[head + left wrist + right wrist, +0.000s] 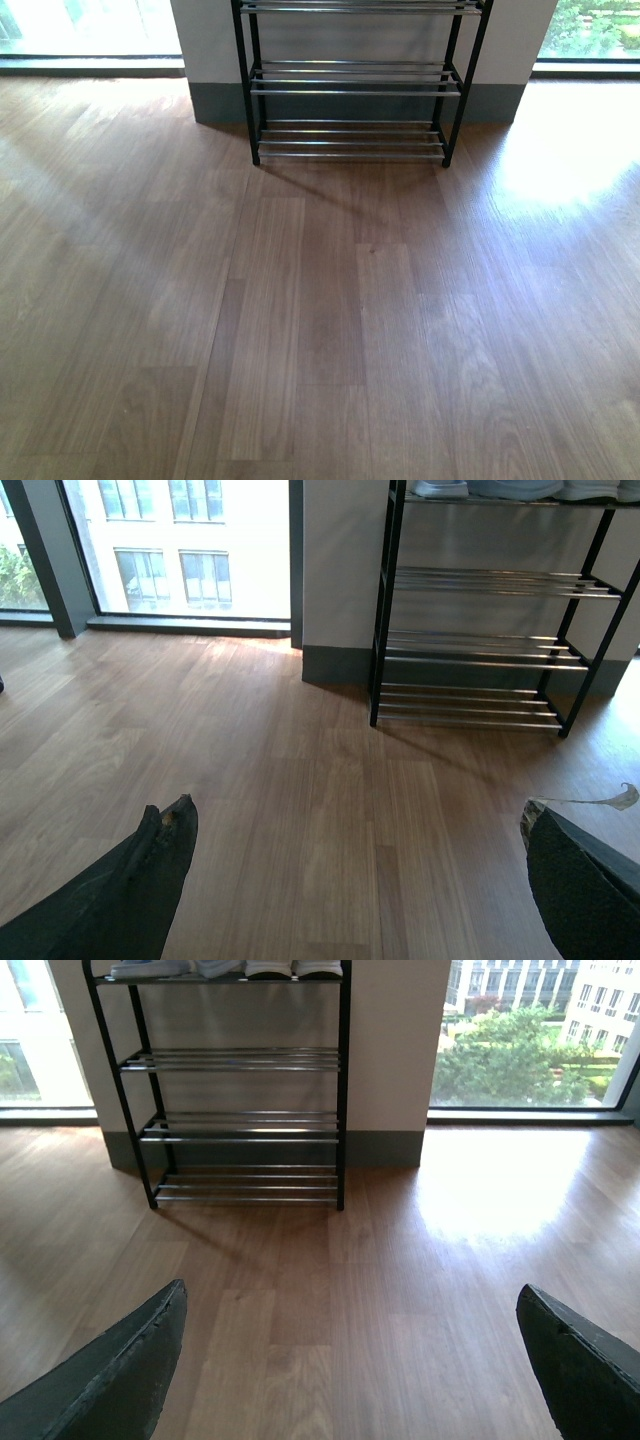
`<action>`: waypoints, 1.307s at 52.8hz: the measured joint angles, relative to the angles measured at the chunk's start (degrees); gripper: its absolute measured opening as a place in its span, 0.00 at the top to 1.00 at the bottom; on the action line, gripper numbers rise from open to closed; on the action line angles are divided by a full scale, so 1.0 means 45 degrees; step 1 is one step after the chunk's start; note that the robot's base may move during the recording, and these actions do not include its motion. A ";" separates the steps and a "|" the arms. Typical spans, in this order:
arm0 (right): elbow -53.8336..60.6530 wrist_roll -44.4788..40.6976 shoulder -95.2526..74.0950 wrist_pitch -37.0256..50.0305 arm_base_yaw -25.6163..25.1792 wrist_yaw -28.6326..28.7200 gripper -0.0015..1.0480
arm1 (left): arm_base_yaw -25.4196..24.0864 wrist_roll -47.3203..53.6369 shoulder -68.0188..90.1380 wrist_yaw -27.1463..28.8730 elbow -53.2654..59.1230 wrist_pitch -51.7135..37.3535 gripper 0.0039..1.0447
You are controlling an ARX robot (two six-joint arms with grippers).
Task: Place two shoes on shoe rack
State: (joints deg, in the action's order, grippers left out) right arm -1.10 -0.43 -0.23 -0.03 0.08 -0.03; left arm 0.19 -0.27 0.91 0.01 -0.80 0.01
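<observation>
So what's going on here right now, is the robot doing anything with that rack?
Nothing is being handled at this moment. Both wrist views show the left gripper and the right gripper open and empty, held above bare wooden floor and facing the shoe rack by the wall. Shoes already sit on the rack's top shelf, only partly in view, so which pairs they are is unclear. The lower shelves hold nothing.

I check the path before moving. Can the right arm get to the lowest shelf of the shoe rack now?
Probably yes. The right gripper is open and empty, and only bare wooden floor lies between it and the shoe rack, whose lowest shelf holds nothing.
</observation>
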 joint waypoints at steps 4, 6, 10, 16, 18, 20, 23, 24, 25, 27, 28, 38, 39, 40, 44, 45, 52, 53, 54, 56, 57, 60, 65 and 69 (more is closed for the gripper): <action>0.0000 0.0005 0.0000 0.0000 0.0000 -0.0015 0.09 | 0.0000 0.0000 0.0000 -0.0005 0.0000 0.0000 0.09; 0.0000 0.0005 0.0000 0.0000 0.0000 -0.0015 0.09 | 0.0000 0.0000 0.0000 -0.0005 0.0000 0.0000 0.09; 0.0000 0.0005 -0.0010 0.0000 0.0000 0.0010 0.09 | 0.0000 0.0000 0.0000 0.0000 0.0000 0.0000 0.09; 0.0000 0.0000 0.0000 0.0000 0.0000 0.0005 0.09 | 0.0000 0.0000 0.0000 -0.0005 0.0000 0.0000 0.09; 0.0000 0.0000 0.0000 0.0000 0.0000 0.0005 0.09 | 0.0000 0.0000 0.0000 0.0000 0.0000 0.0000 0.09; 0.0000 0.0005 0.0000 0.0000 0.0000 0.0005 0.09 | 0.0000 0.0000 0.0000 0.0000 0.0000 0.0005 0.09; 0.0000 0.0005 0.0000 0.0000 0.0000 0.0010 0.09 | 0.0000 0.0000 0.0000 0.0000 0.0000 0.0000 0.09; 0.0000 0.0000 0.0000 0.0000 0.0000 0.0005 0.09 | 0.0000 0.0000 0.0000 0.0000 0.0000 0.0005 0.09; 0.0000 0.0005 0.0000 0.0000 0.0000 0.0010 0.09 | 0.0000 0.0000 0.0000 0.0000 0.0000 0.0000 0.09; 0.0000 0.0000 -0.0010 0.0000 0.0000 0.0000 0.09 | 0.0000 0.0000 0.0000 -0.0005 0.0000 0.0005 0.09; 0.0000 0.0005 -0.0005 0.0000 0.0000 0.0005 0.09 | 0.0000 0.0000 0.0000 -0.0010 0.0000 0.0005 0.09; 0.0000 0.0005 0.0005 0.0000 0.0000 0.0015 0.09 | 0.0000 0.0000 0.0000 0.0024 0.0000 0.0000 0.09; 0.0000 0.0005 0.0005 0.0000 0.0000 0.0015 0.09 | 0.0000 0.0000 0.0000 0.0019 0.0000 0.0000 0.09; 0.0000 0.0005 0.0005 0.0000 0.0000 0.0015 0.09 | 0.0000 0.0000 0.0000 0.0015 0.0000 0.0000 0.09; 0.0000 0.0000 0.0005 0.0000 0.0000 0.0015 0.09 | 0.0000 0.0000 -0.0005 0.0010 0.0000 0.0000 0.09; 0.0000 0.0005 0.0005 0.0000 0.0000 0.0010 0.09 | 0.0000 0.0000 0.0000 0.0010 0.0000 0.0000 0.09; 0.0000 0.0005 0.0005 0.0000 0.0000 0.0010 0.09 | 0.0000 0.0000 0.0000 0.0010 0.0000 0.0000 0.09; 0.0000 0.0005 0.0005 0.0000 0.0000 0.0010 0.09 | 0.0000 0.0000 -0.0005 0.0005 0.0000 0.0000 0.09; 0.0000 0.0005 0.0005 0.0000 0.0000 0.0010 0.09 | 0.0000 0.0000 0.0000 0.0010 0.0000 0.0000 0.09; 0.0000 0.0005 0.0005 0.0000 0.0000 0.0010 0.09 | 0.0000 0.0000 0.0000 0.0005 0.0000 0.0000 0.09; 0.0000 0.0005 0.0005 0.0000 0.0000 0.0010 0.09 | 0.0000 0.0000 0.0000 0.0005 0.0000 0.0000 0.09; 0.0000 0.0005 0.0005 0.0000 0.0000 0.0010 0.09 | 0.0000 0.0000 0.0000 0.0010 0.0000 0.0000 0.09; 0.0000 0.0005 0.0005 0.0000 0.0000 0.0010 0.09 | 0.0000 0.0000 -0.0005 0.0010 0.0000 0.0000 0.09; 0.0000 0.0005 0.0005 0.0000 0.0000 0.0010 0.09 | 0.0000 0.0000 0.0000 0.0010 0.0000 0.0000 0.09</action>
State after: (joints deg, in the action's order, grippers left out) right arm -1.10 -0.40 -0.21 -0.03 0.08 0.01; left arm 0.19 -0.27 0.91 0.05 -0.80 0.01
